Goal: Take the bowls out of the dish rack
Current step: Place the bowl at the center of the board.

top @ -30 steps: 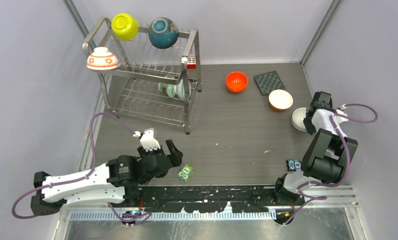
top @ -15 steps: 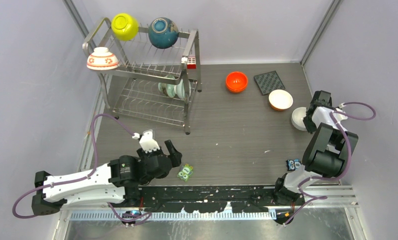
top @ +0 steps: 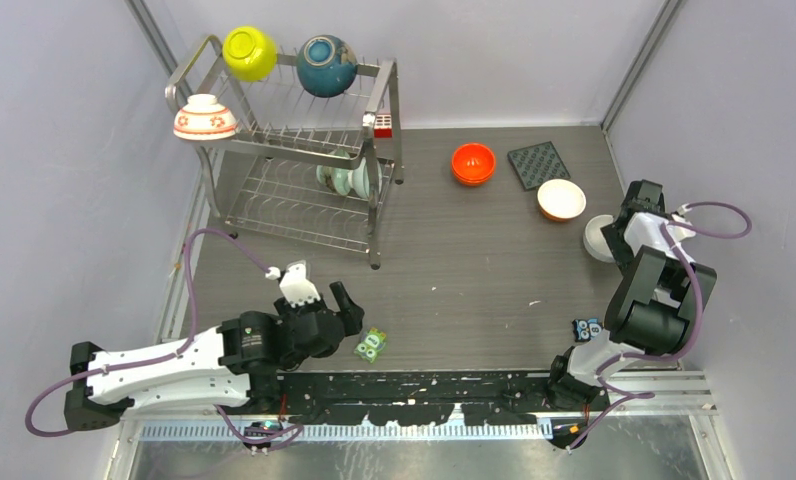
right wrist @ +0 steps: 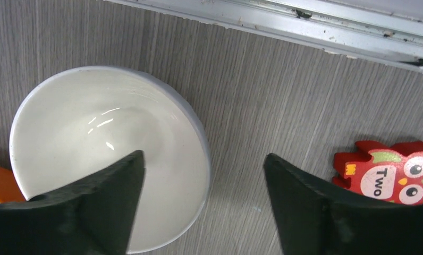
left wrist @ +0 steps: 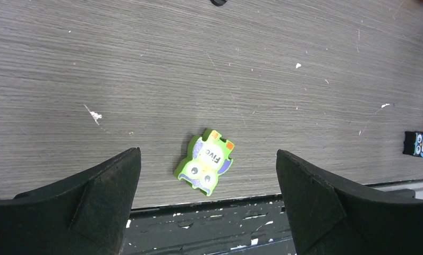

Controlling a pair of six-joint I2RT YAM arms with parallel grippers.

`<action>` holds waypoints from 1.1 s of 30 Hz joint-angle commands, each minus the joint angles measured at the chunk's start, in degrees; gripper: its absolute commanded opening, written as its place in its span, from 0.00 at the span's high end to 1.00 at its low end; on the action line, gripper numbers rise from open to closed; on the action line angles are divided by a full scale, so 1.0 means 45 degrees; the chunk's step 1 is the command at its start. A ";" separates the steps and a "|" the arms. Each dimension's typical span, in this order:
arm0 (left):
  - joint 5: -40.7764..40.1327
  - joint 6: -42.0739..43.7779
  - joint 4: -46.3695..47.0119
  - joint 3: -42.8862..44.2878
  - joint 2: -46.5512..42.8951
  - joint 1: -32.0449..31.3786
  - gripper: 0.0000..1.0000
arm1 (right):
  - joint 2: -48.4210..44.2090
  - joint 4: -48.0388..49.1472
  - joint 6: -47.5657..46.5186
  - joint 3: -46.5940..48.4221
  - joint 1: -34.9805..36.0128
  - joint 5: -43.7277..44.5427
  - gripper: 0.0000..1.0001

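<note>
The dish rack (top: 292, 125) stands at the back left. On its upper tier rest a yellow-green bowl (top: 250, 52), a dark teal bowl (top: 326, 66) and a white bowl with red flowers (top: 205, 118). A pale green bowl (top: 346, 180) leans in the lower tier. On the table at the right sit an orange bowl (top: 473, 163), an orange bowl with a white inside (top: 561, 199) and a plain white bowl (top: 598, 238) (right wrist: 108, 154). My right gripper (top: 622, 236) (right wrist: 203, 159) is open, its jaws astride the white bowl's rim. My left gripper (top: 319, 286) (left wrist: 208, 153) hangs open near the front edge, holding nothing.
A dark square mat (top: 539, 163) lies behind the right-hand bowls. A green owl piece (top: 371, 345) (left wrist: 204, 162) sits under the left gripper. A red owl piece (right wrist: 392, 170) lies in front of the white bowl, a dark owl block (top: 586, 327) near the right arm's base. Walls close three sides.
My right gripper has opened and let go of the white bowl, which now rests on the table. The left arm has barely moved.
</note>
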 commanded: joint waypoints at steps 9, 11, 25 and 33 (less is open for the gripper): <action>0.0003 0.0609 0.0626 -0.0234 -0.0571 0.0071 0.00 | -0.2231 -0.2213 -0.0426 0.1422 0.0346 0.0199 0.00; 0.0109 0.0904 0.0825 -0.0274 -0.0719 0.0060 0.00 | -0.2766 -0.2822 -0.0577 0.1749 0.0753 0.0545 0.00; 0.0079 0.3939 0.0951 0.1123 -0.0406 0.0075 0.00 | -0.7823 -0.2906 -0.2679 0.3809 0.8958 0.3012 0.00; -0.1577 0.6391 0.0611 0.3134 0.0542 0.0069 0.01 | -0.6996 -0.2782 -0.4394 0.4413 1.6459 0.5870 0.00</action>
